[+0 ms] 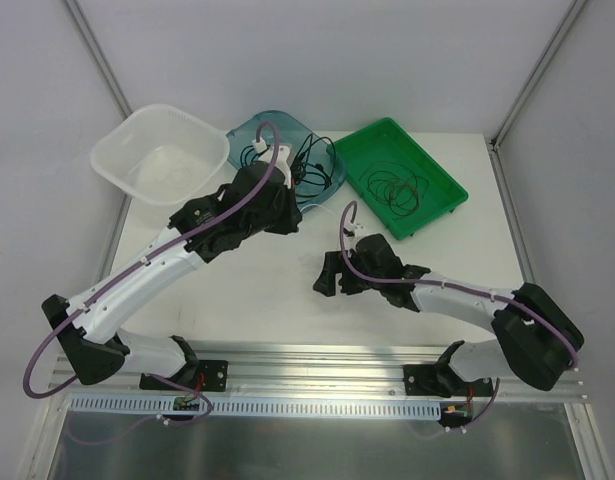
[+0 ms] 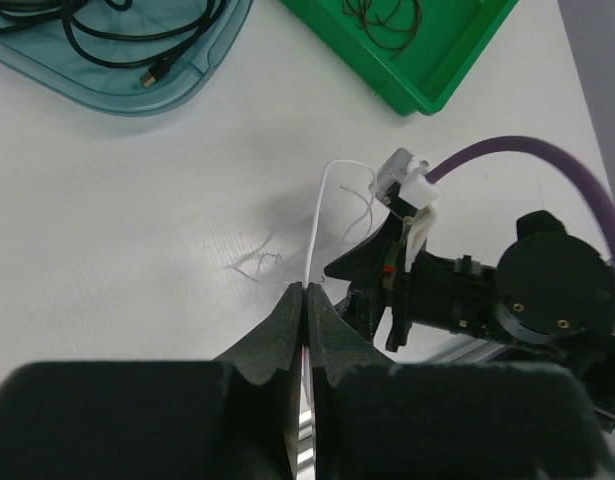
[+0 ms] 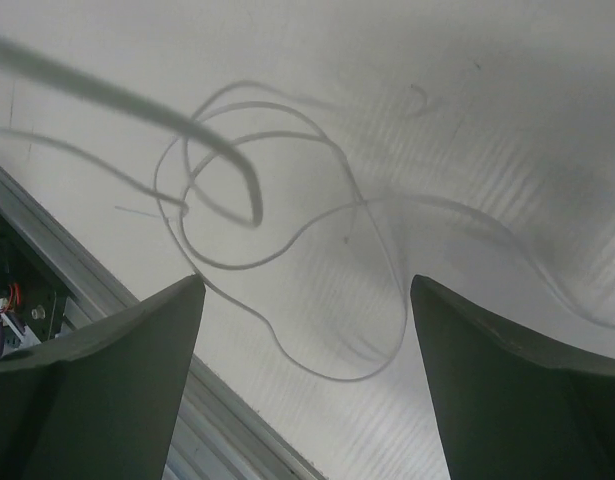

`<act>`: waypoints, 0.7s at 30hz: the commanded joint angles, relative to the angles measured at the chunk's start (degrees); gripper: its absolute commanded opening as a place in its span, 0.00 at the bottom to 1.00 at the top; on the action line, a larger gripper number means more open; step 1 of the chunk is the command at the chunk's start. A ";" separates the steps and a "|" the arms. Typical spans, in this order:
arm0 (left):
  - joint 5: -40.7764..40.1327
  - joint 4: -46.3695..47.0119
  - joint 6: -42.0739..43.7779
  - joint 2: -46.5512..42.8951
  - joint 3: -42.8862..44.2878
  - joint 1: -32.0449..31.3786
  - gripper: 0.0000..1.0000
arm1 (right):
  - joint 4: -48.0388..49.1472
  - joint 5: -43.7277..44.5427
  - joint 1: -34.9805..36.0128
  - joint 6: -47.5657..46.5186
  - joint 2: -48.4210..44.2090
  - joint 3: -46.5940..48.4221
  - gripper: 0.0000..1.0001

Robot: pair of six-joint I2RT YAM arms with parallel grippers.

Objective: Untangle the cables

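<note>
My left gripper (image 2: 307, 290) is shut on a thin white cable (image 2: 318, 215), which rises from its fingertips and curls toward the right arm. In the top view it (image 1: 290, 222) hangs just in front of the blue tray. My right gripper (image 3: 307, 285) stands open low over the table, with the white cable (image 3: 287, 240) lying in loose loops under and between its fingers, which do not touch it. From above, the right gripper (image 1: 324, 275) is at the table's middle. Black cables (image 1: 307, 165) lie tangled in the blue tray. A dark brown cable coil (image 1: 395, 188) sits in the green tray.
A blue tray (image 1: 249, 130) stands at the back centre, a green tray (image 1: 442, 180) at the back right, and a white basket (image 1: 122, 150) at the back left. A metal rail (image 1: 317, 355) runs along the near table edge, close in front of the right gripper.
</note>
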 commanded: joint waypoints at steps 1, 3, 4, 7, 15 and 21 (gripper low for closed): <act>-2.52 -1.04 0.47 -2.54 3.22 0.96 0.00 | 10.94 -3.48 0.21 -1.71 4.24 2.85 0.88; -2.34 -1.04 0.12 -2.89 3.40 0.96 0.00 | 17.17 -5.66 0.21 -1.63 6.01 2.41 0.86; -2.34 -1.04 -0.05 -3.06 3.31 0.96 0.00 | 19.02 -6.73 0.21 -1.54 6.89 2.32 0.85; -2.96 -1.04 -0.14 -3.33 3.40 1.05 0.00 | 24.21 -11.47 0.21 -0.49 10.93 3.20 0.80; -6.03 -0.95 -1.55 -4.82 4.36 2.01 0.00 | 32.40 -15.70 0.30 2.50 16.56 4.69 0.68; -8.49 -0.95 -1.90 -5.00 5.86 2.72 0.00 | 36.62 -19.04 0.73 3.48 16.31 4.00 0.57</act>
